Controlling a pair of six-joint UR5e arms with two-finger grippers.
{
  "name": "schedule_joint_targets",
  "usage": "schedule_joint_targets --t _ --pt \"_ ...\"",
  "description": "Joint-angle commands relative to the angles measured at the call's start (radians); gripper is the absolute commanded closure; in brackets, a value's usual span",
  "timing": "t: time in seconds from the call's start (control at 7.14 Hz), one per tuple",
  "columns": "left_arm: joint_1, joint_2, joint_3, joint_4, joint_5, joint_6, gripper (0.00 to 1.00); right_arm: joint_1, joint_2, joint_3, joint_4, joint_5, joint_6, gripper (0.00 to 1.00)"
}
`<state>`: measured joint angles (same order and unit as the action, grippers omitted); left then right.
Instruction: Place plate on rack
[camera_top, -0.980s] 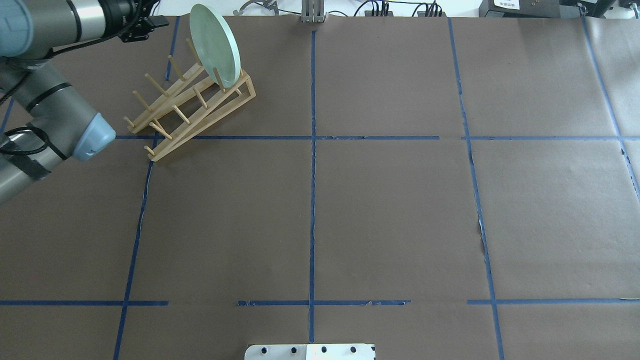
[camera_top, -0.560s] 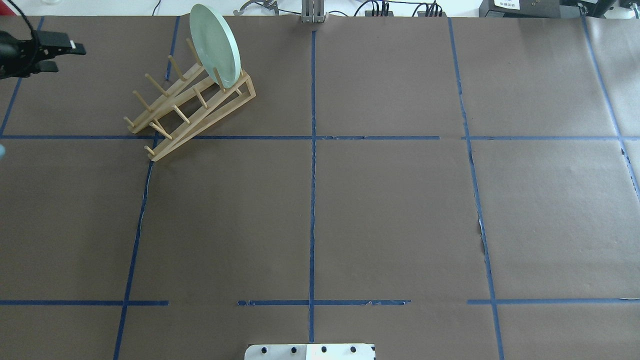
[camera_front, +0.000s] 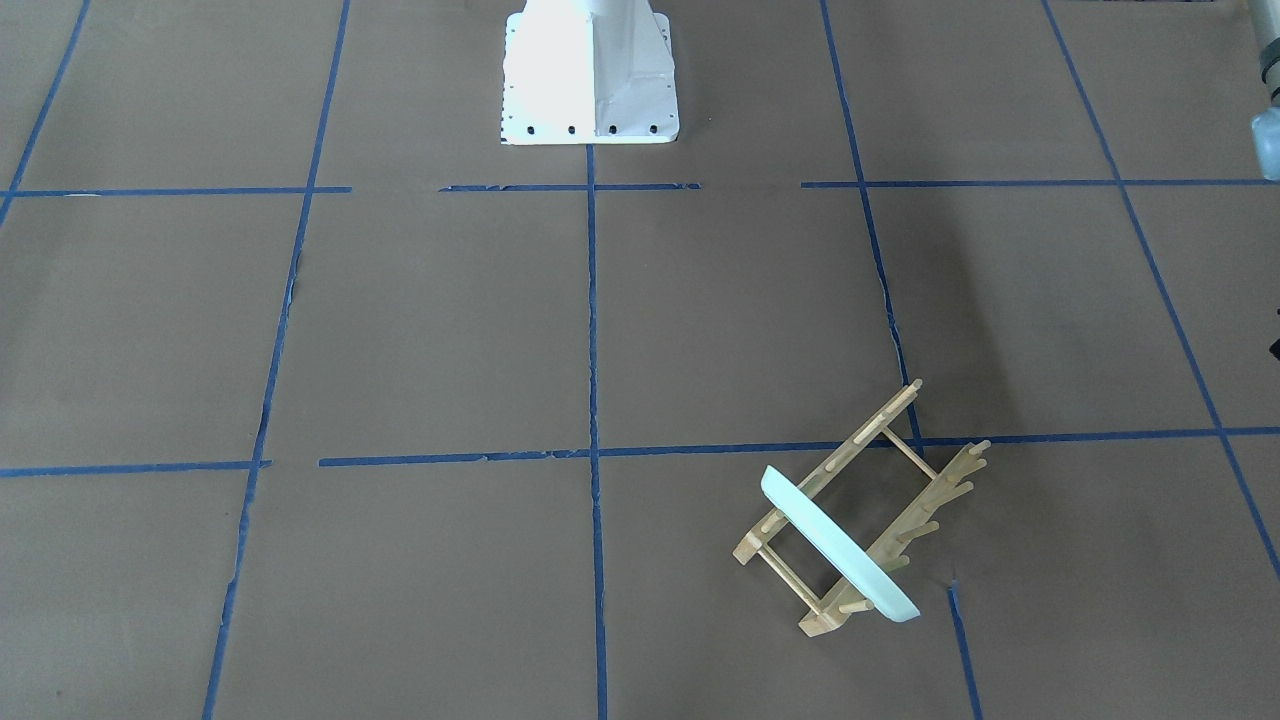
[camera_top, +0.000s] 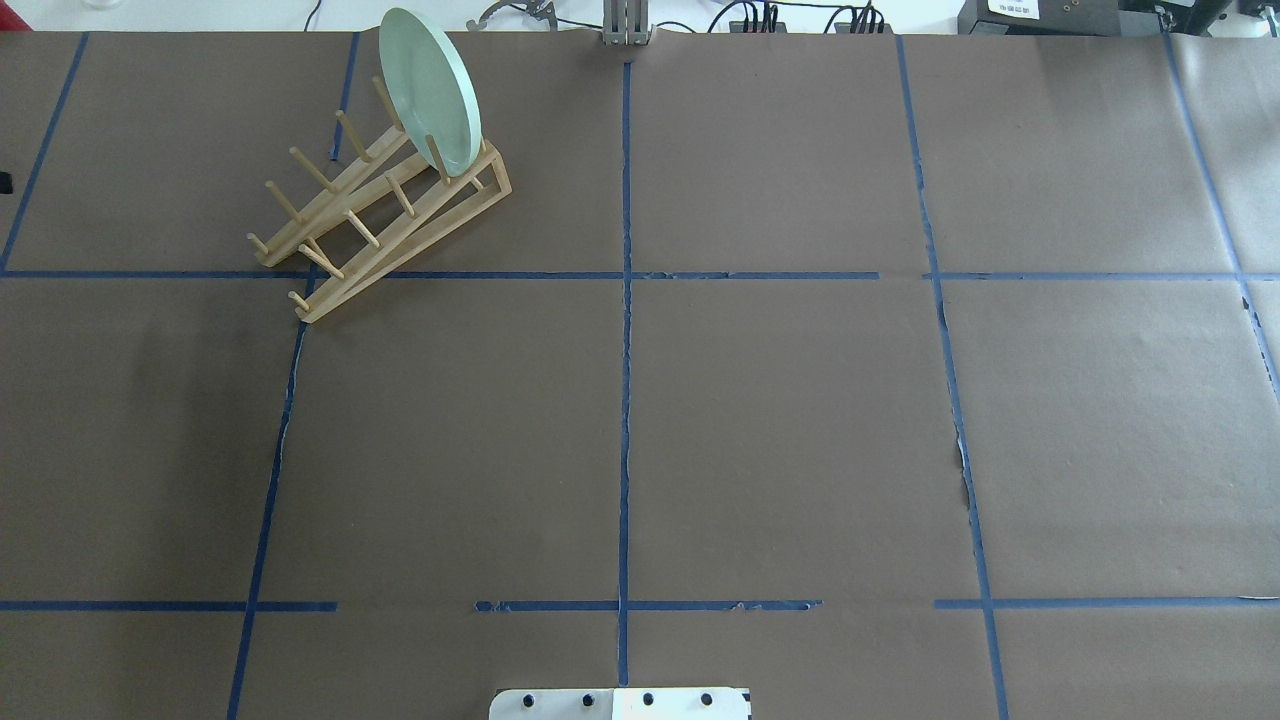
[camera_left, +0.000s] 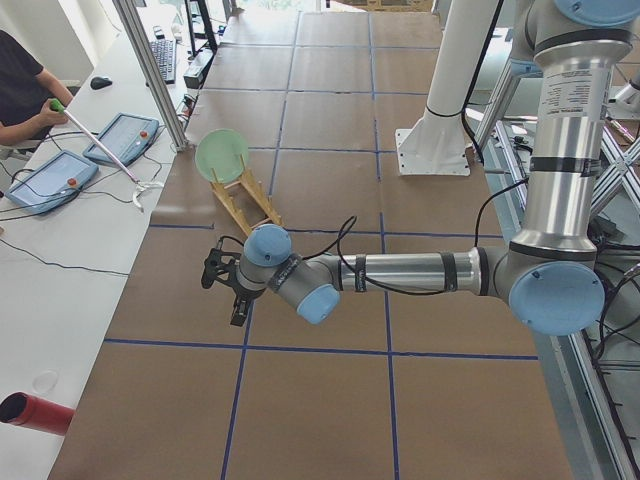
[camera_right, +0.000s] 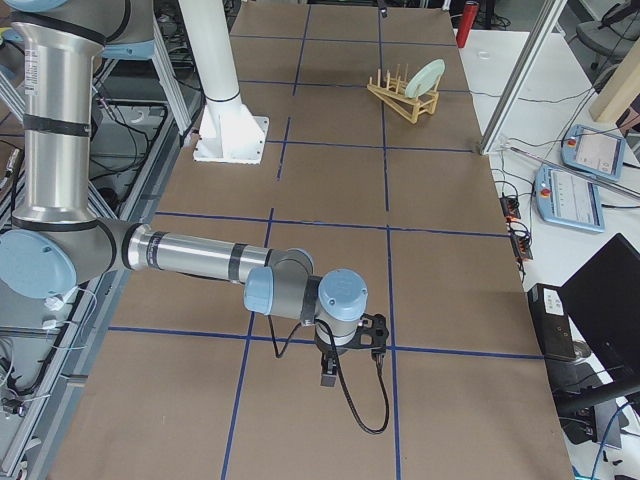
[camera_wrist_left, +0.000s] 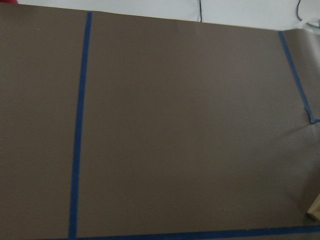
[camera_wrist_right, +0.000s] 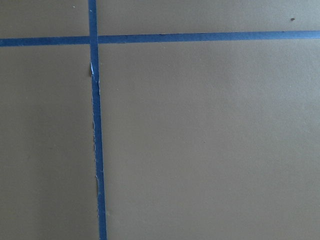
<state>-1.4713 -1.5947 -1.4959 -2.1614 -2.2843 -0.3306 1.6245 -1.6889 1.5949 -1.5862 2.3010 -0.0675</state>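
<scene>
The pale mint-green plate (camera_top: 430, 90) stands on edge between the pegs at the far end of the light-wood rack (camera_top: 420, 235), free of any gripper. Both also show in the front view, plate (camera_front: 835, 545) and rack (camera_front: 905, 535). My left gripper (camera_left: 241, 299) shows only in the left side view, over the table well short of the rack (camera_left: 245, 205); it is open. My right gripper (camera_right: 350, 350) shows only in the right side view, far from the plate (camera_right: 428, 75); it is open.
Brown paper with blue tape lines covers the table. The white robot base (camera_front: 590, 90) stands at the near middle edge. An operator (camera_left: 25, 90) with a stick, tablets and a red cylinder (camera_left: 35, 412) sit beyond the table's far side.
My left arm has pulled back to the left, out of the overhead view. The plate and rack have not moved.
</scene>
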Motion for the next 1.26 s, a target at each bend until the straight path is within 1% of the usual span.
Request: schedule_joint_targets --t 0.0,0.14,0.28,0.42,0.56,0.84,1.12 --pt "-0.146 0.004 -0.148 0.460 -0.007 0.305 0.00 0.000 0.000 0.000 0.000 0.000 0.000 0.00" --pt "-0.165 0.012 -0.171 0.533 -0.012 0.327 0.00 0.000 0.000 0.000 0.000 0.000 0.000 0.00" --pt "-0.168 0.024 -0.172 0.588 -0.041 0.328 0.00 0.000 0.000 -0.001 0.000 0.000 0.000 0.00" --pt "-0.169 0.032 -0.179 0.627 -0.099 0.329 0.00 0.000 0.000 0.000 0.000 0.000 0.000 0.00" --pt "-0.167 0.059 -0.181 0.621 -0.104 0.329 0.00 0.000 0.000 -0.001 0.000 0.000 0.000 0.00" --pt "-0.167 0.171 -0.230 0.615 -0.103 0.329 0.00 0.000 0.000 0.000 0.000 0.000 0.000 0.00" --pt "-0.169 0.226 -0.268 0.615 -0.104 0.332 0.00 0.000 0.000 -0.001 0.000 0.000 0.000 0.00"
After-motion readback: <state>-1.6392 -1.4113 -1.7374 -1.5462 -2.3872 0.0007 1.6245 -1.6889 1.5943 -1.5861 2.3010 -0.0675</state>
